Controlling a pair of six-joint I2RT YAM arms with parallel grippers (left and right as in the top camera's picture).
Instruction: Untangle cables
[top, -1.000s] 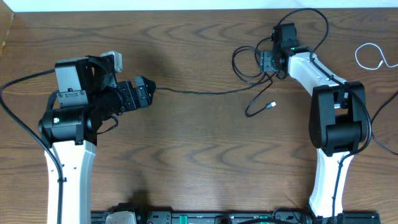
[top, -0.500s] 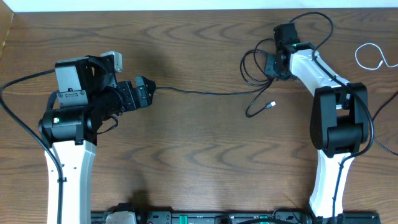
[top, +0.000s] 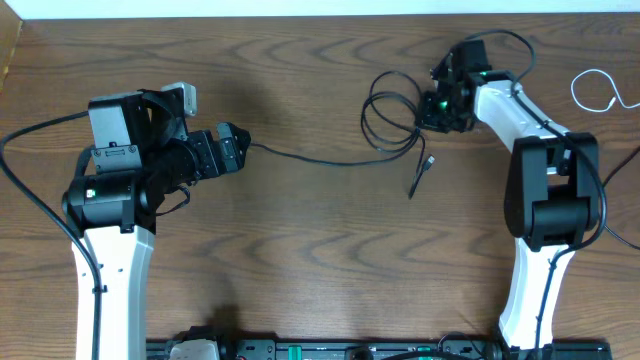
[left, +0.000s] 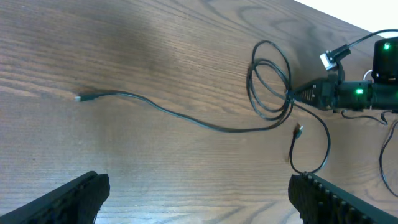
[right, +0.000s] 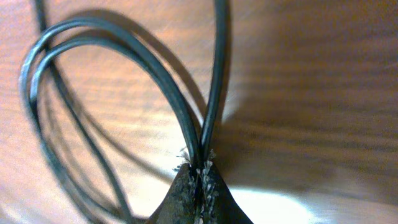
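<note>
Pinching the looped black cable (right: 217, 62) tight near the far right side of the worktop (top: 320, 260), the right fingers (right: 214, 199) hold it, the left fingers (left: 68, 199) gape wide with nothing inside, and this light, floppy cord seems best grabbed near its plug.

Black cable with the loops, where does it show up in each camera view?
Overhead: the black cable loops right of centre near the top, with one strand trailing left.
Left wrist: its loops sit upper right, and the strand runs left.
Right wrist: close up, the loops fill the top and left.
Shared landmark: the right gripper, pinching the strands where they meet.
</note>
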